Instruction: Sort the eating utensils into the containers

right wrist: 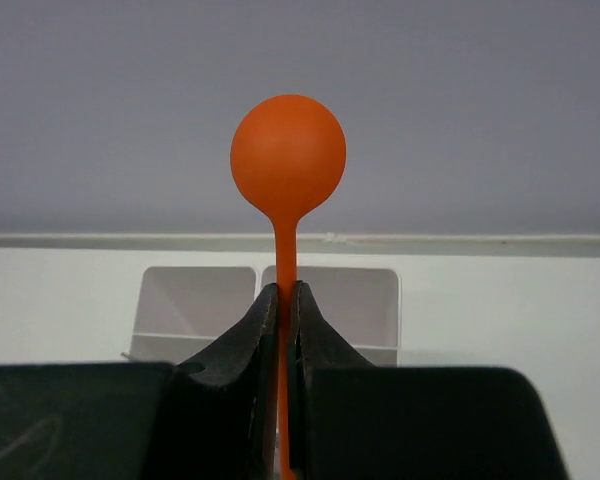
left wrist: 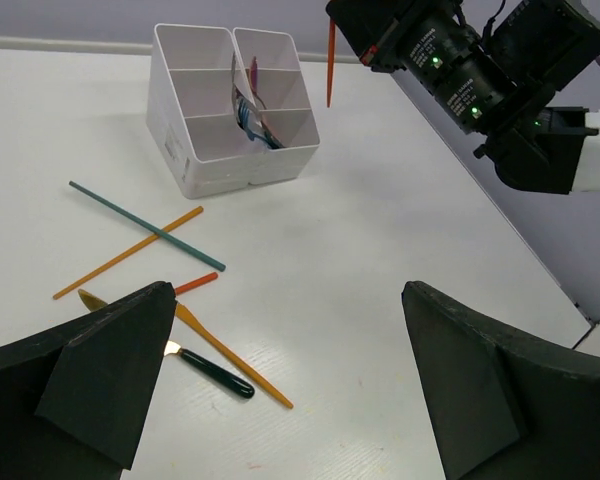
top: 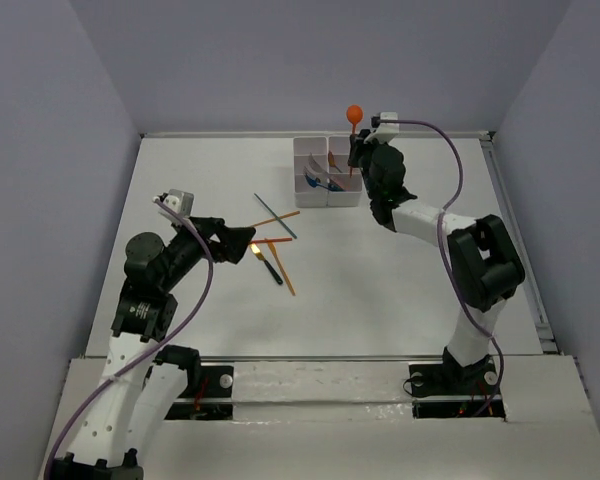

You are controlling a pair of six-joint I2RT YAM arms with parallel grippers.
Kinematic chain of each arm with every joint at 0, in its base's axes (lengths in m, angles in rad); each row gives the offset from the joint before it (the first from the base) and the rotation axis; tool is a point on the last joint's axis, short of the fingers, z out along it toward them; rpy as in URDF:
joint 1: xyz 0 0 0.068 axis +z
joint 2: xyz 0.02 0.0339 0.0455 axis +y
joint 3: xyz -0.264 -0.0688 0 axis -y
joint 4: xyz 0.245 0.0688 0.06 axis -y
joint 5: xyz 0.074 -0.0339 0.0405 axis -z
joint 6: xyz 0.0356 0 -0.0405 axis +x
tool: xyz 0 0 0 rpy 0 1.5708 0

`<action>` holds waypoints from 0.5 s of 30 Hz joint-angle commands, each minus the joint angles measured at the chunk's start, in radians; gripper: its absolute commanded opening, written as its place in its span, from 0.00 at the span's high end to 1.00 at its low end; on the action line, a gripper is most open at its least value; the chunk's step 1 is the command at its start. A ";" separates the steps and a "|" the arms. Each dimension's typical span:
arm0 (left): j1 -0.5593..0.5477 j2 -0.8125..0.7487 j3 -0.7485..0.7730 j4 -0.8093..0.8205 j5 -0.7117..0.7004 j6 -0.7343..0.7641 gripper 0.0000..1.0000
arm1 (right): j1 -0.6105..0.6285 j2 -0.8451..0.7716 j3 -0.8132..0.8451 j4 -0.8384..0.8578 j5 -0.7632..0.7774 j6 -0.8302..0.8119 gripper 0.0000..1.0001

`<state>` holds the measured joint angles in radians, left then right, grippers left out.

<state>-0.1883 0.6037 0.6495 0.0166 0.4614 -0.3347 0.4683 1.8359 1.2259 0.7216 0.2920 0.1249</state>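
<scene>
Orange spoon (right wrist: 287,150) is hanging pinched in the right gripper (right wrist: 285,300) by the containers (left wrist: 180,140), left gripper (left wrist: 288,295) gaping empty, sticks (left wrist: 145,227) lying unsorted lower left.

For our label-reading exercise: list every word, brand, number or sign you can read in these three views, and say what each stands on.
None can be read. The white bins, the teal stick, the table and the orange spoon in the right gripper carry no lettering. The green dots on the right arm are lights, not text.
</scene>
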 commanded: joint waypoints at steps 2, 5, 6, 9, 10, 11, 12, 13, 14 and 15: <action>-0.002 0.021 0.036 0.026 -0.007 -0.004 0.01 | -0.049 0.140 0.119 0.225 -0.002 -0.037 1.00; -0.002 0.027 0.038 0.026 -0.007 -0.003 0.01 | -0.060 0.215 0.165 0.272 -0.002 -0.056 1.00; -0.002 0.030 0.038 0.026 -0.007 -0.003 0.01 | -0.060 0.229 0.175 0.292 -0.002 -0.071 1.00; 0.007 0.037 0.041 0.020 -0.020 -0.003 0.01 | -0.060 0.287 0.231 0.302 -0.013 -0.096 1.00; 0.007 0.039 0.041 0.019 -0.029 -0.003 0.01 | -0.060 0.298 0.256 0.303 -0.017 -0.108 1.00; 0.016 0.044 0.041 0.017 -0.030 -0.003 0.01 | -0.060 0.316 0.264 0.306 -0.020 -0.111 1.00; 0.016 0.047 0.041 0.017 -0.029 -0.003 0.01 | -0.060 0.324 0.270 0.309 -0.024 -0.113 1.00; 0.016 0.048 0.041 0.022 -0.021 -0.004 0.01 | -0.060 0.332 0.276 0.311 -0.027 -0.113 1.00; 0.016 0.050 0.041 0.023 -0.018 -0.004 0.01 | -0.060 0.338 0.277 0.314 -0.030 -0.113 1.00; 0.016 0.050 0.041 0.025 -0.017 -0.004 0.01 | -0.060 0.350 0.274 0.321 -0.033 -0.113 1.00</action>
<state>-0.1802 0.6537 0.6495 0.0093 0.4397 -0.3347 0.4061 2.1689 1.4483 0.9081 0.2710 0.0422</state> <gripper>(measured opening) 0.991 0.079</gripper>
